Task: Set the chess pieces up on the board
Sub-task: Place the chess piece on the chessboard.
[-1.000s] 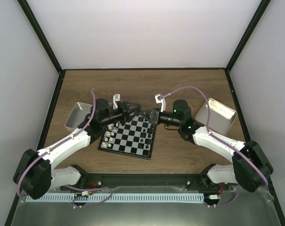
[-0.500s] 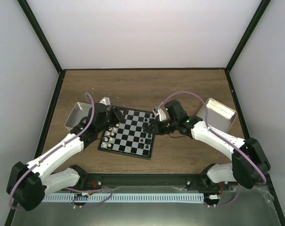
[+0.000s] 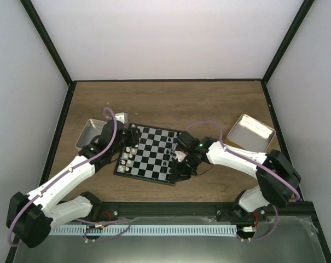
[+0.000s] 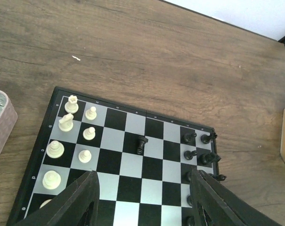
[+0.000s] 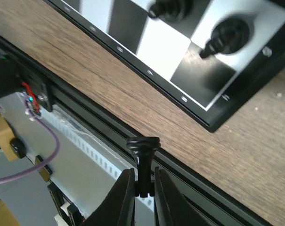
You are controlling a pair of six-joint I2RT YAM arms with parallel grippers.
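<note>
**Fig.** R claw [image 5: 143, 187] is shut on black piece [image 5: 142, 147], held just off board's [image 5: 163, 49] near-right corner. Thin pinch: slip or toppled neighbour pcs [image 5: 225, 34] is risked. L claw [image 4: 144, 202] is seen half open, empty, over board.

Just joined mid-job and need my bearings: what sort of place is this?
Probably a lab test cell: a wooden table walled by plain white panels in a black frame, set with a small chessboard.
</note>
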